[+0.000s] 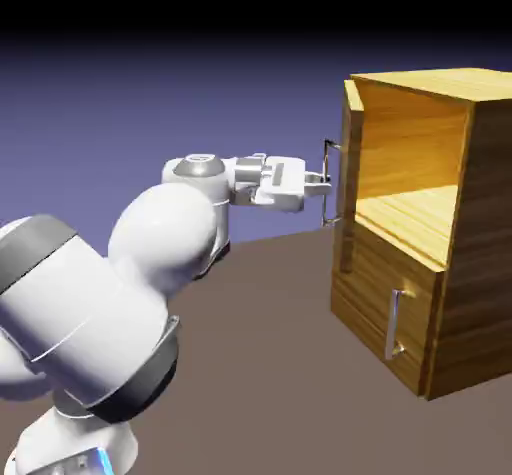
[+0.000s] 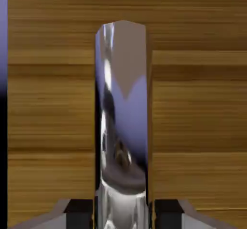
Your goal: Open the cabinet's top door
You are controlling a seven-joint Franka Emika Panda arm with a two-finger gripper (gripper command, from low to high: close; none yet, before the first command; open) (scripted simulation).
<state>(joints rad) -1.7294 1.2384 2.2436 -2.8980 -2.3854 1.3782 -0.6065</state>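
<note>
The gripper (image 1: 326, 184) is closed on the long silver handle (image 1: 326, 163) of the top door (image 1: 349, 178). This door stands open, above the lower door (image 1: 385, 298) of the cabinet (image 1: 480, 233).

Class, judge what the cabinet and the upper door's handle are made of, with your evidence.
The cabinet looks like wood, or a wood-look surface, with a slight sheen: brown grain streaks run across its panels. The upper door's handle seems polished metal, perhaps chromed: silvery, with sharp highlights and mirrored surroundings.
</note>
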